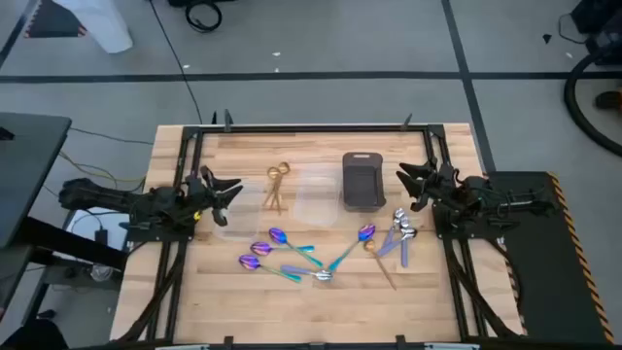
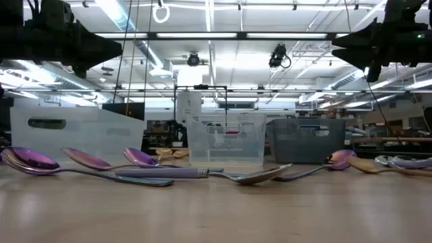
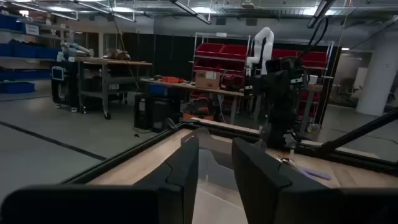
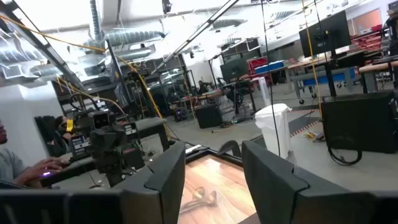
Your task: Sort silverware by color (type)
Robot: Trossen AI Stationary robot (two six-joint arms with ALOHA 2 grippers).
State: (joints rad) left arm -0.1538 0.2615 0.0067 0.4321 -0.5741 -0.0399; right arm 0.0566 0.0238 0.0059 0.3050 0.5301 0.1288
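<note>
The silverware lies flat on the wooden table. Three purple-blue spoons with teal handles (image 1: 272,249) lie near the middle, and a fourth (image 1: 362,236) lies to their right. A few gold pieces (image 1: 277,185) lie toward the far side, with one gold spoon (image 1: 381,264) nearer. Most of the silver pieces (image 1: 402,231) lie on the right. My left gripper (image 1: 229,198) (image 3: 214,146) hangs open above the table's left side. My right gripper (image 1: 406,181) (image 4: 211,152) hangs open above the right side, beside the dark tray. Neither touches anything.
A dark grey rectangular tray (image 1: 362,180) stands right of centre toward the far side, and a clear plastic container (image 1: 313,199) (image 2: 226,140) stands beside it. Another clear container (image 2: 74,131) stands on the left. A black frame rims the table (image 1: 311,128). A person (image 4: 12,165) sits beyond it.
</note>
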